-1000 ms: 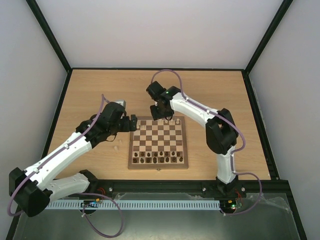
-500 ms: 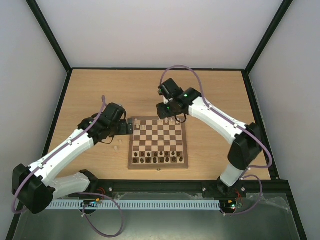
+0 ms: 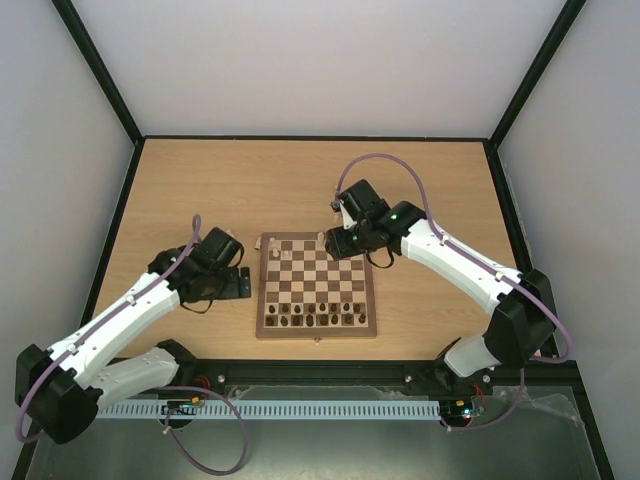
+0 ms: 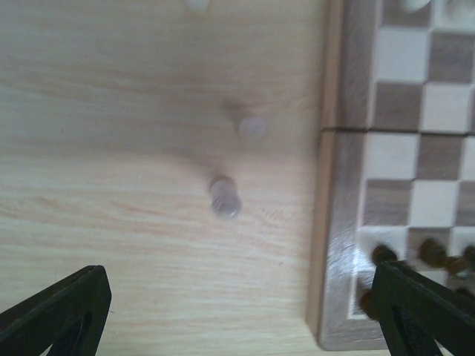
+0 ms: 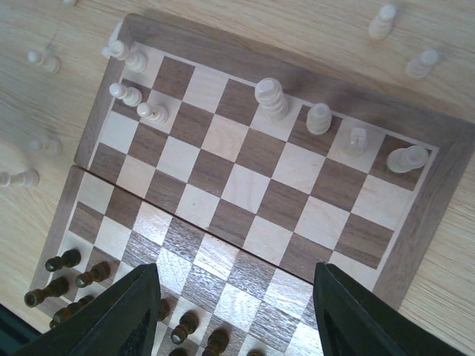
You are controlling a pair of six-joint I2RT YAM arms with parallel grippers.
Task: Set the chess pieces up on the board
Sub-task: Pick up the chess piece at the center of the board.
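Chess pieces (image 5: 272, 98) stand along the far rows of the board (image 5: 223, 61), others scattered on the table (image 5: 260, 22) beside it. Right gripper (image 5: 231, 285) hangs spread and empty above; left gripper (image 4: 237, 297) gapes wide over what look like two blurred strays (image 4: 225, 197).

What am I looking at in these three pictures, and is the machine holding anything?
Two robot arms stand at the near edge of a table. The wide picture looks down from above: left arm on the left, right arm on the right. The other two come from cameras on each wrist; the black shapes at the bottom are that arm's jaws. Between the arms lies a chessboard. Dark pieces stand in its near rows; some pale pieces stand along its far edge, others are loose on the table. Both jaws are open and empty.
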